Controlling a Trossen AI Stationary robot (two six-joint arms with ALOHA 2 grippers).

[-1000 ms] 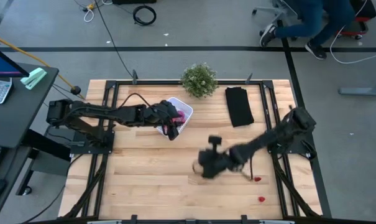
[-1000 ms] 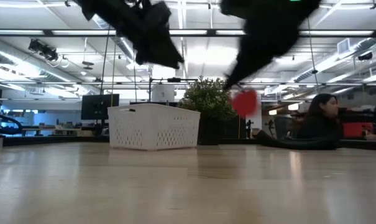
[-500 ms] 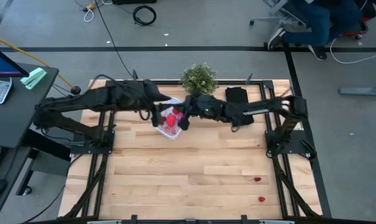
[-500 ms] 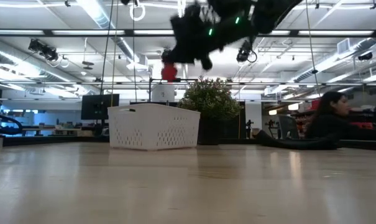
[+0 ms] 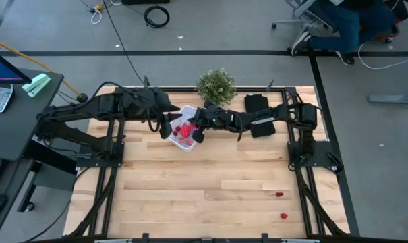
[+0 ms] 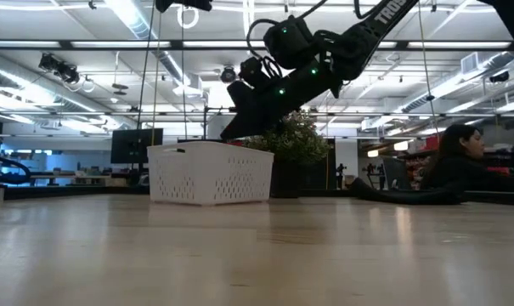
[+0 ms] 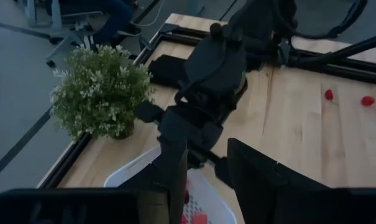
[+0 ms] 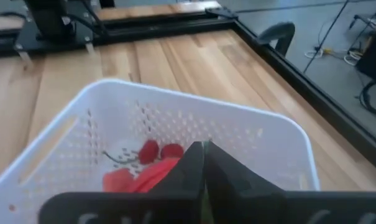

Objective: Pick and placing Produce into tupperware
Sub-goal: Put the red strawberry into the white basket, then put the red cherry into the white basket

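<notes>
1. Tupperware first: the white rectangular plastic container with perforated walls (image 5: 185,132) sits at the far side of my wooden table (image 5: 210,196), right under both grippers.
2. Inside it I see several small red toy fruits (image 8: 151,163) lying on the dotted bottom, directly below the right gripper's tips.
3. My right gripper (image 8: 204,163) hangs over the container's rim; its two dark fingers are pressed together with a red fruit's thin stem between them.
4. My left gripper (image 7: 207,163) hovers above the container's other side, fingers parted with a clear gap and nothing held.
5. Two more small red toy pieces (image 5: 279,194) lie on the bare wood near the front right, well apart from either gripper's jaws.
6. Just beyond the right gripper stands a green leafy potted plant (image 5: 216,86), and beside that a black folded cloth (image 5: 259,113) under the right arm.
7. Across the room behind the table, a seated person (image 6: 450,166) shows in the low view.
</notes>
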